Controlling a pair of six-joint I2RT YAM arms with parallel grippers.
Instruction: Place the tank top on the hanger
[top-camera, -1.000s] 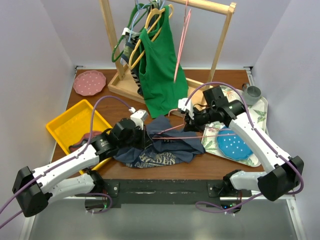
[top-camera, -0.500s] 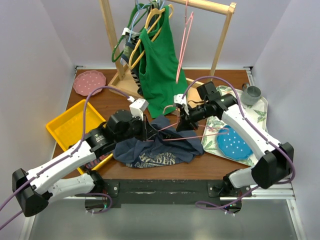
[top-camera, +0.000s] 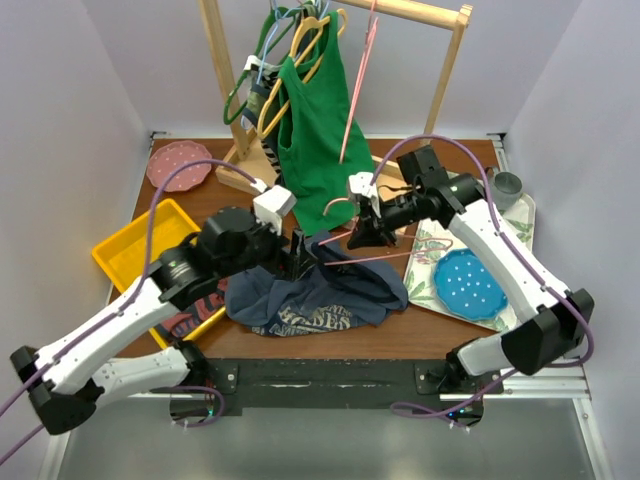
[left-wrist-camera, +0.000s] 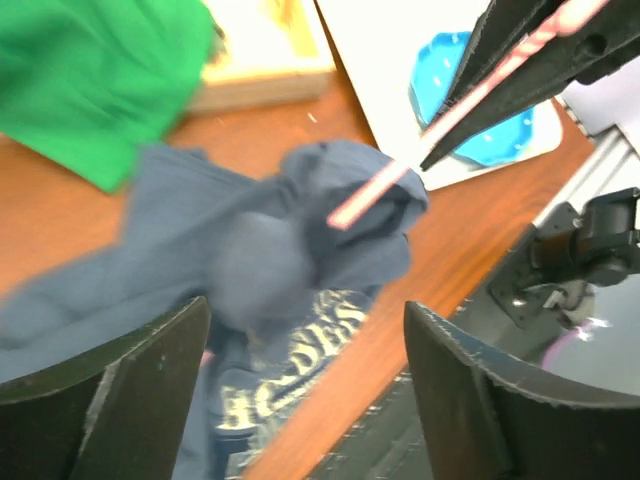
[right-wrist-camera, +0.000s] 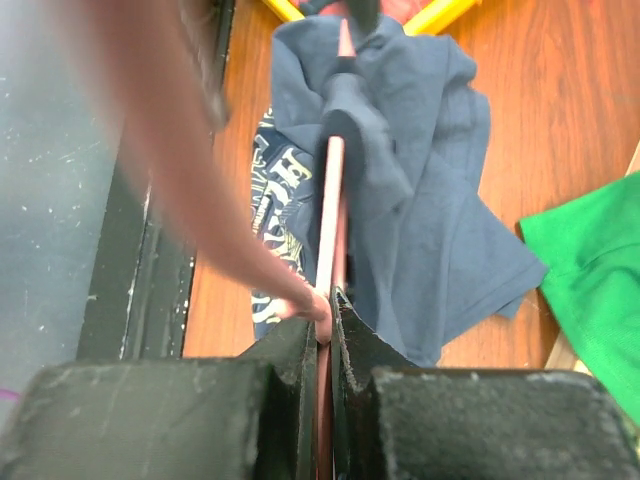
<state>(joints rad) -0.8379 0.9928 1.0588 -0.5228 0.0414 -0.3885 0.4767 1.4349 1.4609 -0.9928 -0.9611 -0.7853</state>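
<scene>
The dark blue tank top (top-camera: 320, 295) lies crumpled on the table near the front edge, its pale print facing up. My right gripper (top-camera: 358, 237) is shut on the thin pink hanger (top-camera: 375, 260), which it holds well above the table. In the right wrist view the hanger (right-wrist-camera: 333, 220) runs out from the gripper (right-wrist-camera: 331, 295), and its far end is under a raised fold of the tank top (right-wrist-camera: 420, 170). My left gripper (top-camera: 300, 255) hovers open just above that fold. The left wrist view shows its gripper (left-wrist-camera: 308, 310) empty above the tank top (left-wrist-camera: 260, 250) and the hanger (left-wrist-camera: 370, 190).
A wooden rack (top-camera: 440, 15) at the back carries a bright green tank top (top-camera: 315, 150), coloured hangers and another pink hanger (top-camera: 355, 90). A yellow tray (top-camera: 140, 250) sits left, a pink plate (top-camera: 178, 165) back left. Right are a floral tray (top-camera: 520, 225) with a blue plate (top-camera: 470, 283), and a grey cup (top-camera: 507, 185).
My left gripper has opened and let go of the tank top, lifting almost straight up. The right gripper has carried the hanger slightly left and back.
</scene>
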